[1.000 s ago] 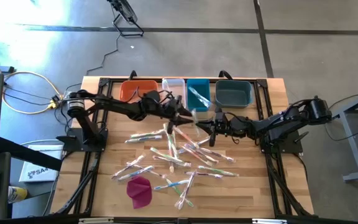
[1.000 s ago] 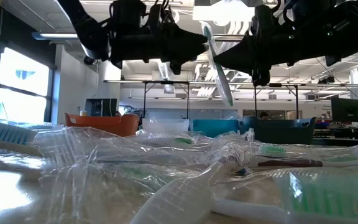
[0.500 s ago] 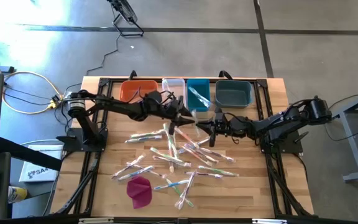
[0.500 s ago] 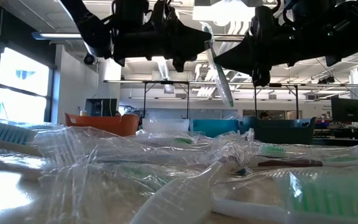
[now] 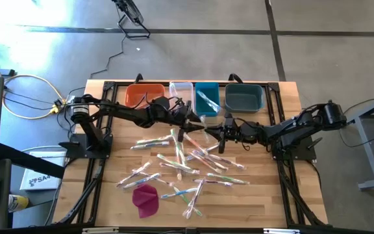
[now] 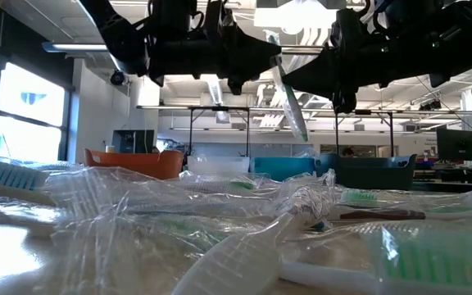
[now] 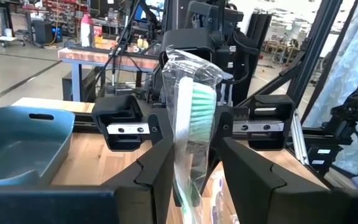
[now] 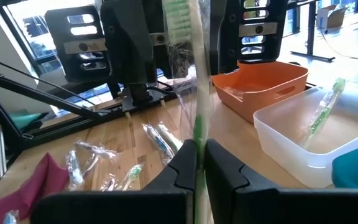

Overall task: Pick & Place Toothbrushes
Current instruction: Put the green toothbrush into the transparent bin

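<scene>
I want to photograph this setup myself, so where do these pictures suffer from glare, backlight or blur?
High view: a bright patch of glare washes the floor left of the table. Low view: the arms are black silhouettes against the ceiling lights, and the nearest toothbrushes are out of focus. Left wrist view: the wrapper on the held toothbrush glints.
</scene>
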`<state>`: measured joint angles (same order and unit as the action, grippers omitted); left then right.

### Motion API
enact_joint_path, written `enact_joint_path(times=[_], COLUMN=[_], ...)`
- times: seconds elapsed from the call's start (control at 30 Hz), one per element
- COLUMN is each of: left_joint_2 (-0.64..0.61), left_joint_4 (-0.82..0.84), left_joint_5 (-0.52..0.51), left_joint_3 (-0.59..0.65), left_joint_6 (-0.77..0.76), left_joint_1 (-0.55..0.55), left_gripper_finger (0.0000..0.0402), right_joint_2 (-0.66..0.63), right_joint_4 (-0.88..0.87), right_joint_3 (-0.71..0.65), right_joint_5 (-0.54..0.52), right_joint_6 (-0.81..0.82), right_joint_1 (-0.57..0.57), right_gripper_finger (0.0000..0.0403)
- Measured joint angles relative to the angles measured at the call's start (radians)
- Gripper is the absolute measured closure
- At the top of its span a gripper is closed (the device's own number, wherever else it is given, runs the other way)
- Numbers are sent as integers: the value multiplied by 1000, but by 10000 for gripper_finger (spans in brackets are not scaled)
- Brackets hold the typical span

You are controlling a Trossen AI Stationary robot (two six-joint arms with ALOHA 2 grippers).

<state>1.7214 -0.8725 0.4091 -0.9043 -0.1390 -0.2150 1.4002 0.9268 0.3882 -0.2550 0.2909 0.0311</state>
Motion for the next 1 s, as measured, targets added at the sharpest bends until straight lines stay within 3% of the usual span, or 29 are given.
enact_joint_path(times=[0.43, 0.7, 1.0], left_joint_2=[0, 0, 0], left_joint_4=[4, 13, 17], left_joint_5=[-9, 2, 4], left_joint_3=[0, 1, 1], left_joint_6=[4, 3, 3], left_joint_1=[-1, 0, 0], left_gripper_finger=[389, 393, 399], right_joint_2=[0, 0, 0], right_joint_4=[1, -5, -3], right_joint_3=[0, 0, 0], right_joint_5=[7, 54, 94], right_joint_6=[0, 0, -3], right_joint_1=[0, 0, 0], right_gripper_finger=[396, 390, 305])
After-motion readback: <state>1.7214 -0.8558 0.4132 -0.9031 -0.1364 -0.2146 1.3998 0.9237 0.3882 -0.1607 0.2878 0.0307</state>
